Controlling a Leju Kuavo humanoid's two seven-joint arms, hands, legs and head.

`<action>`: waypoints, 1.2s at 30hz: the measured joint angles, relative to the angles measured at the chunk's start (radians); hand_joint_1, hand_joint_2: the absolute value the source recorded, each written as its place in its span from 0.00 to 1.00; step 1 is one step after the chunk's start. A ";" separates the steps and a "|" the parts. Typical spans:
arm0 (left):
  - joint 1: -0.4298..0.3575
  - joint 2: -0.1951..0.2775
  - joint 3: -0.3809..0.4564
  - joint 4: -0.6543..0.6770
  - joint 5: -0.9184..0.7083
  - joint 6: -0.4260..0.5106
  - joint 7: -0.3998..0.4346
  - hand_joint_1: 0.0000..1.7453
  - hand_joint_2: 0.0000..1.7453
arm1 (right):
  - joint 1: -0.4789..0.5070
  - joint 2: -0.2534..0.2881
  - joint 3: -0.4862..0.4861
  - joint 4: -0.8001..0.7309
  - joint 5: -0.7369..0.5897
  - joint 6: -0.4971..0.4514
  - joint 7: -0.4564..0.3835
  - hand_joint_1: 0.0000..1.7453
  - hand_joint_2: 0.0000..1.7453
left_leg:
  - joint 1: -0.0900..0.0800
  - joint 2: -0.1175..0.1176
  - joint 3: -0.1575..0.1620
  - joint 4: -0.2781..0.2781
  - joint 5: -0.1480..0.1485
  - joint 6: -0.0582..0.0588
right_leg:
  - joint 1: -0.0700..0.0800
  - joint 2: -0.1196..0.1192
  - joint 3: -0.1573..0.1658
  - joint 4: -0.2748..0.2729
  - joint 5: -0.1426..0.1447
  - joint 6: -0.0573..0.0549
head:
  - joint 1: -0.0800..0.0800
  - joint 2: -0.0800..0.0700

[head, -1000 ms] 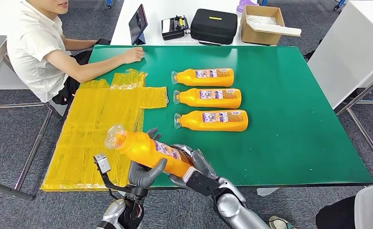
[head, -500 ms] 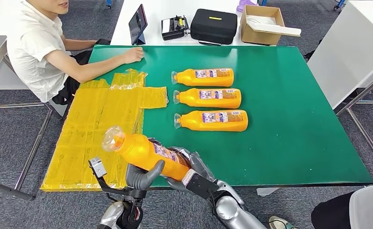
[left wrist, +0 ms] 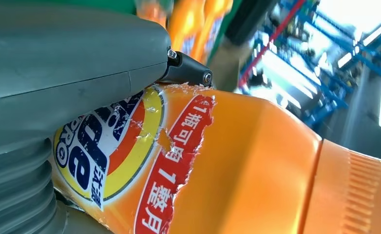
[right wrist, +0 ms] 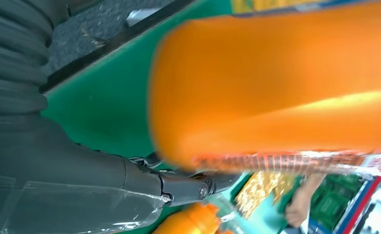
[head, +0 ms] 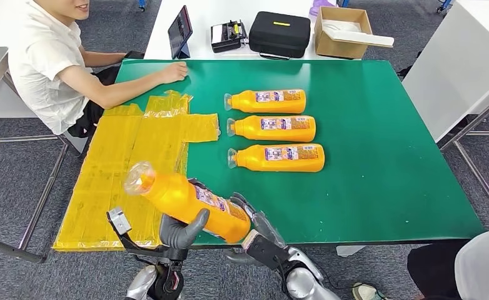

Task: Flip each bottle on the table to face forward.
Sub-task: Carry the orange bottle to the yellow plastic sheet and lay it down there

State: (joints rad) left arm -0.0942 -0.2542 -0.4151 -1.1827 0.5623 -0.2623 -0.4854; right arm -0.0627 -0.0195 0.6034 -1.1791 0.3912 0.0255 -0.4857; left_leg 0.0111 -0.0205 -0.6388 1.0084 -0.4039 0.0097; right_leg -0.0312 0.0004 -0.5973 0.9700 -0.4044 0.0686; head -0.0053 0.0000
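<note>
The left hand is on one bottle (head: 182, 200) at about six o'clock from where I stand, lifted off the near edge of the worktop (head: 386, 187). The left hand (head: 181, 229) cups it from underneath with the thumb wrapped up its side, and the right hand (head: 254, 222) is open near the base end. The bottle lies tilted, cap toward ten o'clock, base toward four.

Going by size, the green worktop comes first. Then there is the crinkled yellow sheet (head: 129, 169) covering its nine o'clock side. Then come three more bottles (head: 273, 129), lying in a neat row near the middle with their caps toward nine o'clock. A person (head: 48, 62) sits at about ten o'clock with a hand resting on the far corner.

I think the main risk is a slip. The bottle is smooth, and if one hand loosens during the turn before the other has firm hold, it could drop over the near edge to the floor. A wide swing of the cap end could also snag the yellow sheet.

There is plenty of open room between the row and the near edge, and more toward three o'clock.
</note>
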 joint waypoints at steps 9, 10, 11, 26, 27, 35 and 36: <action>0.050 0.028 0.037 -0.147 -0.209 0.176 0.006 1.00 1.00 | 0.056 0.015 -0.056 -0.010 0.049 -0.168 0.019 0.00 1.00 | 0.000 0.000 0.000 0.000 0.000 0.000 | 0.000 0.000 0.000 0.000 0.000 0.000 | 0.000 0.000; 0.056 0.032 0.042 -0.162 -0.248 0.204 0.002 1.00 1.00 | 0.059 0.015 -0.064 -0.010 0.068 -0.201 0.023 0.00 1.00 | 0.000 0.000 0.000 0.000 0.000 0.000 | 0.000 0.000 0.000 0.000 0.000 0.000 | 0.000 0.000; 0.062 0.036 0.046 -0.174 -0.322 0.258 -0.008 1.00 1.00 | 0.061 0.015 -0.074 -0.010 0.101 -0.249 0.031 0.00 1.00 | 0.000 0.000 0.000 0.000 0.000 0.000 | 0.000 0.000 0.000 0.000 0.000 0.000 | 0.000 0.000; 0.007 0.128 0.043 -0.155 -1.153 0.726 0.011 1.00 1.00 | 0.036 0.042 -0.200 -0.015 0.213 -0.375 0.015 0.00 1.00 | 0.000 0.000 0.000 0.000 0.001 0.000 | 0.000 0.000 0.000 0.000 0.000 0.000 | 0.000 0.000; -0.003 0.135 0.039 -0.145 -1.207 0.740 0.033 1.00 1.00 | 0.032 0.045 -0.204 -0.015 0.209 -0.365 0.010 0.00 1.00 | 0.000 0.000 0.000 0.000 0.001 0.000 | 0.000 0.000 0.000 0.000 0.000 0.000 | 0.000 0.000; -0.105 0.177 0.025 0.018 -1.481 0.751 0.200 1.00 1.00 | 0.005 0.069 -0.222 -0.015 0.210 -0.323 -0.008 0.00 1.00 | 0.000 0.000 0.001 0.000 0.001 0.000 | 0.000 0.000 0.000 0.000 0.001 0.000 | 0.000 0.000; -0.113 0.179 0.025 0.032 -1.492 0.747 0.211 1.00 1.00 | 0.004 0.070 -0.223 -0.015 0.210 -0.321 -0.009 0.00 1.00 | 0.000 0.000 0.000 0.000 0.001 0.000 | 0.000 0.000 0.000 0.000 0.001 0.000 | 0.000 0.000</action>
State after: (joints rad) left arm -0.2075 -0.0748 -0.3905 -1.1504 -0.9299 0.4845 -0.2744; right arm -0.0584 0.0507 0.3800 -1.1940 0.6015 -0.2957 -0.4945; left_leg 0.0114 -0.0203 -0.6383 1.0084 -0.4026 0.0093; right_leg -0.0311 0.0004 -0.5970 0.9704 -0.4038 0.0685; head -0.0053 0.0000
